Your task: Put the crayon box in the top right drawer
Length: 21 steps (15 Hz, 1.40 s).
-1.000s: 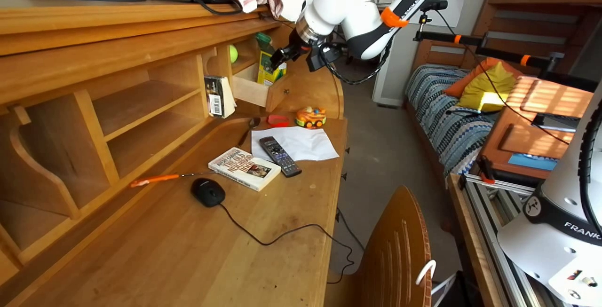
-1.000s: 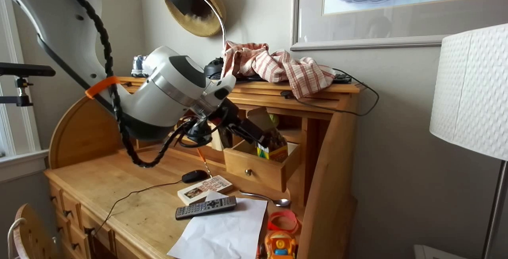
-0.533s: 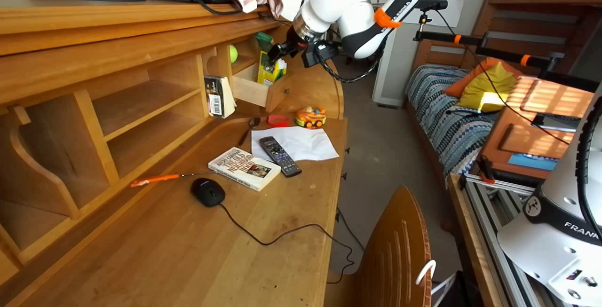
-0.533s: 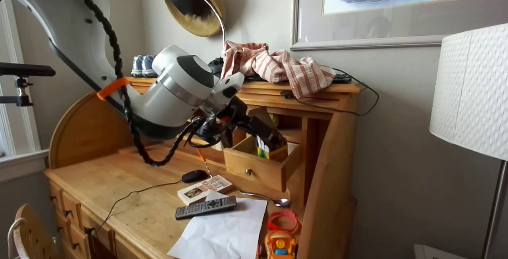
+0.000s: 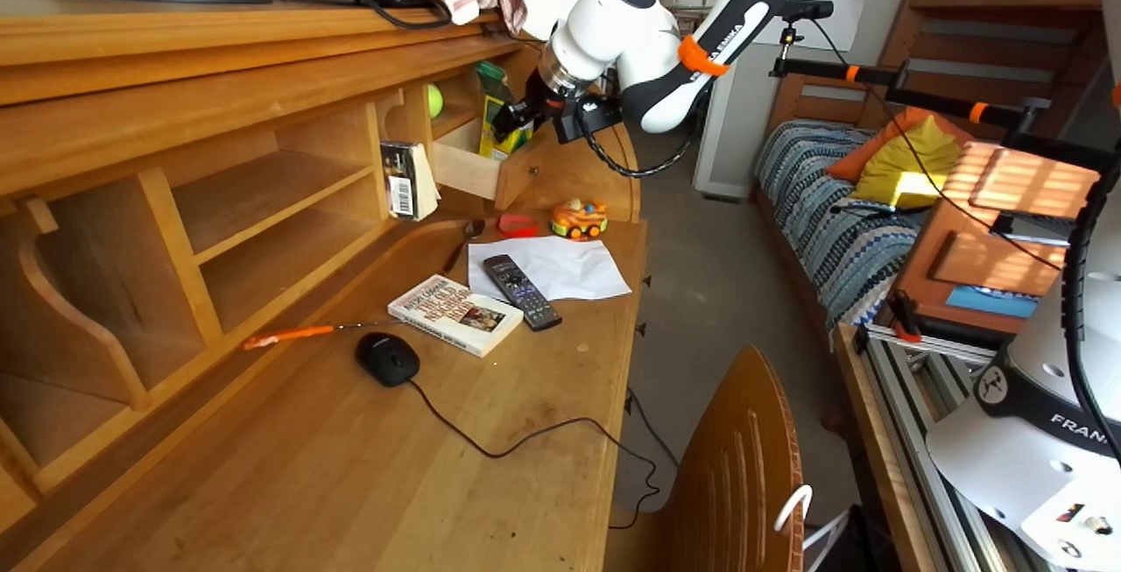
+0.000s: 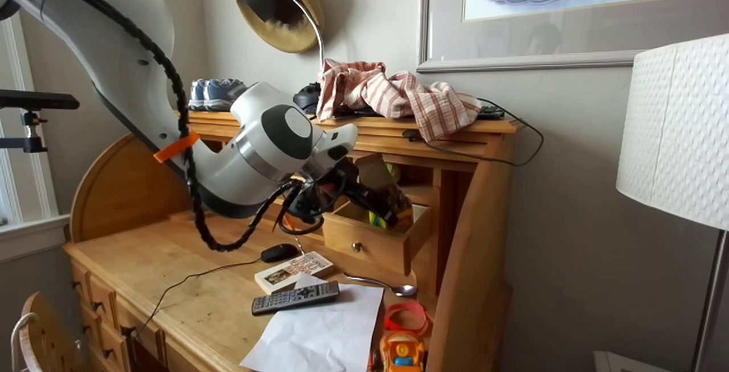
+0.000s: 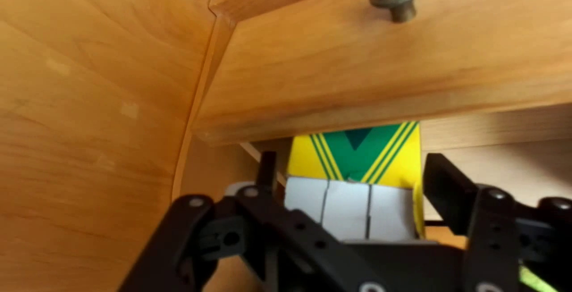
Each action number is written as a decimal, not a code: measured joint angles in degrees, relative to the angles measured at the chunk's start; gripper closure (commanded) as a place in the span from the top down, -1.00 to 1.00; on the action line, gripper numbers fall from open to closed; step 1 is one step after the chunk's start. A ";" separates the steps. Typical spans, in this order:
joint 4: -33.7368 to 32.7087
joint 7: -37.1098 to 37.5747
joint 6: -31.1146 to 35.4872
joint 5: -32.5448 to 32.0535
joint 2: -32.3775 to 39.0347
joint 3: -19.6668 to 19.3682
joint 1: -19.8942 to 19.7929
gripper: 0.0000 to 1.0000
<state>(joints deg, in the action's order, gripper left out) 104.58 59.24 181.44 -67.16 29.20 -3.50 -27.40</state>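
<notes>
The green-and-yellow crayon box (image 7: 362,153) stands in the open top drawer (image 6: 364,246), its upper part above the rim. The drawer also shows in an exterior view (image 5: 468,171). The box's flap is open, with its white inside facing the wrist camera; its lower part is hidden by the drawer front. The box shows in both exterior views (image 5: 487,141) (image 6: 405,217), partly behind the fingers. My gripper (image 7: 350,160) is open, with one finger on each side of the box and a gap at the left finger. It also shows in both exterior views (image 5: 508,127) (image 6: 390,217).
The desk's curved side wall (image 7: 89,126) is close beside the drawer. A tennis ball (image 5: 435,100) and an upright book (image 5: 407,180) are in nearby compartments. Below lie a toy car (image 5: 578,218), a red ring (image 6: 406,318), a spoon (image 6: 404,290) and a remote (image 6: 296,298).
My arm has moved forward and lower, and the fingertips have come down further over the crayon box. The box and drawer look unmoved.
</notes>
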 measured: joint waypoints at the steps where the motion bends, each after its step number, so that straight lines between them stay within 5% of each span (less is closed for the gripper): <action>1: -0.41 -0.86 0.00 0.37 0.31 0.83 -0.66 -0.09; 3: -1.33 -2.43 0.00 0.43 0.69 1.76 -1.46 -0.28; 13: -2.90 -17.20 -0.07 -2.58 0.90 2.04 -1.48 -0.29; 21: -6.19 -21.49 -0.02 -17.41 0.36 -0.39 2.59 -0.29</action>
<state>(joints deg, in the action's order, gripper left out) 98.40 37.75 181.42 -84.57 29.56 -3.89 -24.81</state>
